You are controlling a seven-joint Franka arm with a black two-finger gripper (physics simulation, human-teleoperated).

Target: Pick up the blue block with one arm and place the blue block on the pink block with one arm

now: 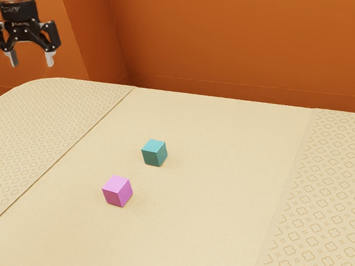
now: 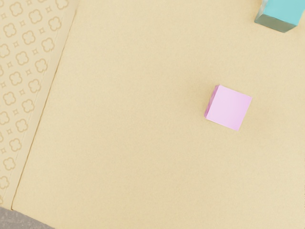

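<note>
My gripper (image 1: 31,58) hangs high over the far corner of the table (image 1: 233,226), at the exterior view's upper left. Its two black fingers (image 1: 50,56) are spread wide and point downward, clasping nothing and well apart from both blocks. Behind it rises an orange wall (image 1: 232,38) that runs along the table's far edge.

Beneath the gripper, the table is covered in tan. A patterned strip (image 1: 31,131) printed with pale clover-like shapes lies along the exterior view's left, and a matching one runs along its right. Between them stretches a plain smooth band (image 1: 216,167).

The blue block (image 1: 154,153), more teal than blue, rests flat on that plain band near its middle. The pink block (image 1: 117,191) sits near it, closer to the camera and toward the exterior view's left. The two are apart, with bare cloth between them. Each stands on the table on one face, so the blue block is not yet on the pink one.

Looking down through the wrist view, I see the pink block's (image 2: 228,108) pale top face and one darker side. A part of the blue block (image 2: 281,14) is cut off by the frame's edge. The patterned strip (image 2: 24,71) lies well apart from the pink block, and a grey patch (image 2: 24,223) shows past the table's edge.
</note>
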